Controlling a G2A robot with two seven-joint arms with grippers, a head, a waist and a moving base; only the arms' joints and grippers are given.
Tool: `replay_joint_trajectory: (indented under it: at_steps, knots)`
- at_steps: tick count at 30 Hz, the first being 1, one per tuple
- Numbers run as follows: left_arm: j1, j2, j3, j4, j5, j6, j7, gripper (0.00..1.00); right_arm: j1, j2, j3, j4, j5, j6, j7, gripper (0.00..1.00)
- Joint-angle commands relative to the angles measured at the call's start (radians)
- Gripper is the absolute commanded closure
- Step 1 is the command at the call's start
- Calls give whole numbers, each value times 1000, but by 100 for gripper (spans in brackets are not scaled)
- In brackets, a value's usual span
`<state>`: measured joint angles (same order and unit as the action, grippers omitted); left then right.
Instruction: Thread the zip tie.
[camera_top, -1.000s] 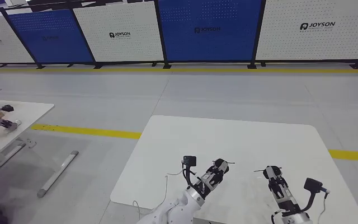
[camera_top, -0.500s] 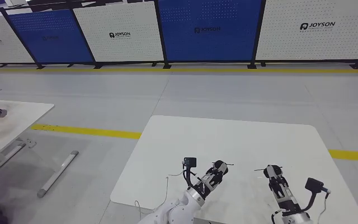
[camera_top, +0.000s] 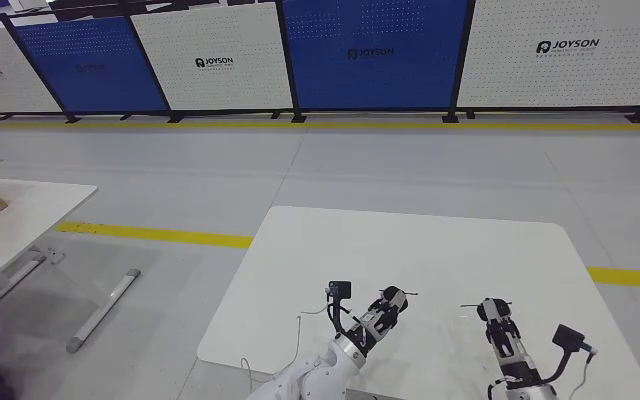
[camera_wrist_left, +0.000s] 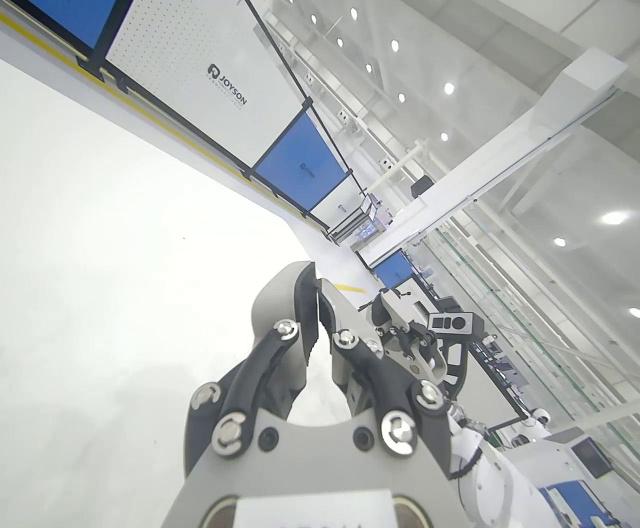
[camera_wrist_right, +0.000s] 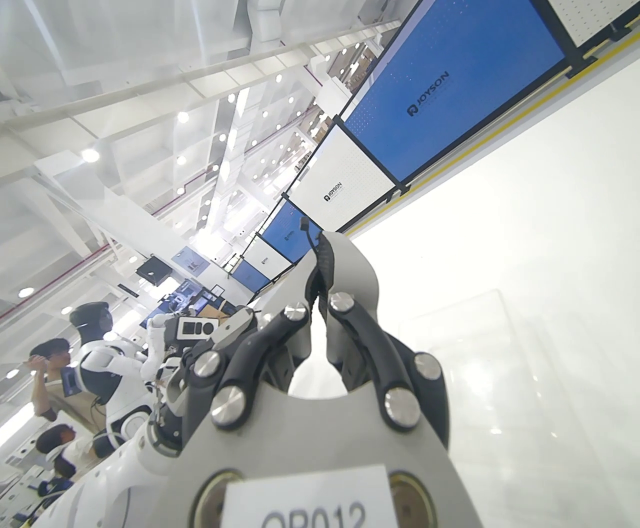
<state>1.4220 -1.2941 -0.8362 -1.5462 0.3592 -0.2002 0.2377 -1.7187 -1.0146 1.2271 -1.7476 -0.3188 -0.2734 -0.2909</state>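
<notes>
Near the table's (camera_top: 420, 250) front edge, both arms sit low over the white top, side by side and well apart. The left gripper (camera_wrist_left: 316, 274) has its fingers pressed together, the dark ribbed pads meeting at the tips with a thin slit between them lower down. From the top view a short dark sliver juts from its tip toward the other arm; it may be a piece of tie, but it is too small to tell, and the left wrist view shows nothing clearly caught between the pads.

The right gripper (camera_wrist_right: 320, 246) is closed too, pinching the zip tie (camera_wrist_right: 306, 227). The thin black strip runs up between the pads and sticks out just past the fingertips, ending in a small squared head. Seen from above, a fine dark line reaches from this gripper's tip toward the left gripper, and a clear gap of bare table lies between the two tips.

A thin cable (camera_top: 297, 335) trails from the left arm off the table's edge. Behind the table, a yellow line (camera_top: 150, 235) crosses the grey floor, and blue and white panels (camera_top: 375, 55) stand in a row at the back. Another white table (camera_top: 40, 205) shows at the side.
</notes>
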Motion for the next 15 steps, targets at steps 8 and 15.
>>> replay_joint_trajectory:
  at_steps: [8, 15]
  knots:
    - [0, 0, 0, 0, 0, 0, 0, 100, 0, 0, 0, 0, 0, 0, 0, 100]
    - [0, 0, 0, 0, 0, 0, 0, 100, 9, -11, -20, 9, -75, 27, -46, 100]
